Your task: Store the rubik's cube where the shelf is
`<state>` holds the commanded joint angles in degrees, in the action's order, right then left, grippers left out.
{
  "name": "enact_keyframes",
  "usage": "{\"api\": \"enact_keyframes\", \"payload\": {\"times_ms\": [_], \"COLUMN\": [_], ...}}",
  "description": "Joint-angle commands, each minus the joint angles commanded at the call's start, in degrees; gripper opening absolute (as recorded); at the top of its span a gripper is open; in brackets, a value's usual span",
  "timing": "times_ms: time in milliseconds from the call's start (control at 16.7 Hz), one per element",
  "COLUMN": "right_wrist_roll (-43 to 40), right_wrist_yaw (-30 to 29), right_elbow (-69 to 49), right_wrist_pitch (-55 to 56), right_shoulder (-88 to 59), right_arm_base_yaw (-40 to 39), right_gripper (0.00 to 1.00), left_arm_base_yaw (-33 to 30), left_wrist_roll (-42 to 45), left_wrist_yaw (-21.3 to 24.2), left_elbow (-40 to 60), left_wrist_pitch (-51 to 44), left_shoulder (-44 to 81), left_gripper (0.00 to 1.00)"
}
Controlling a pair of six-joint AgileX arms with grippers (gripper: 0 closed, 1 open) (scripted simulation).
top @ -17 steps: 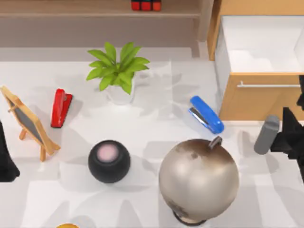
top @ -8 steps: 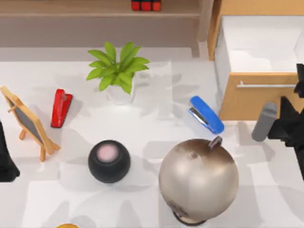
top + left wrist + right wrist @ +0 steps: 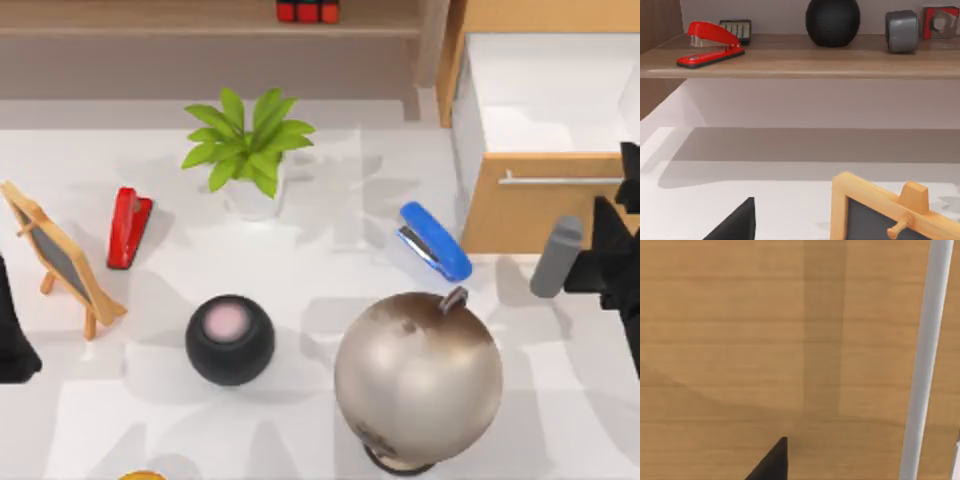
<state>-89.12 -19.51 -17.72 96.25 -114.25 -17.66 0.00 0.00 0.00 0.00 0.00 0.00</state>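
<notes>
The rubik's cube (image 3: 308, 11) is seen resting on the board of the shelf (image 3: 150, 20), so the task is judged as good as done. The remaining risk is posed by the right gripper (image 3: 610, 262), held well away from the shelf and just beside the drawer cabinet (image 3: 540, 215), which could be knocked by a careless swing. Whether it or the left gripper (image 3: 12, 345), parked far from the shelf, is open or closed cannot be told. The shelf board is given from above in the top view, whereas a red stapler (image 3: 710, 42) and a black round speaker (image 3: 832, 21) standing on that board are presented side-on in the left wrist view, and the cabinet's bar handle (image 3: 922, 360) is presented close up in the right wrist view.
</notes>
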Motion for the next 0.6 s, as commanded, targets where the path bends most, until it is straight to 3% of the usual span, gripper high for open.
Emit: {"api": "enact_keyframes", "payload": {"times_ms": [480, 600], "right_wrist_roll": [0.0, 0.0], "right_wrist_yaw": [0.0, 0.0], "right_elbow": [0.0, 0.0], "right_wrist_pitch": [0.0, 0.0], "right_shoulder": [0.0, 0.0], "right_arm_base_yaw": [0.0, 0.0], "right_gripper": [0.02, 0.00], "left_arm_base_yaw": [0.0, 0.0], "left_wrist_roll": [0.0, 0.0], "left_wrist_yaw": [0.0, 0.0], "left_elbow": [0.0, 0.0], "left_wrist_pitch": [0.0, 0.0], "left_shoulder": [0.0, 0.0], "left_gripper": [1.00, 1.00]}}
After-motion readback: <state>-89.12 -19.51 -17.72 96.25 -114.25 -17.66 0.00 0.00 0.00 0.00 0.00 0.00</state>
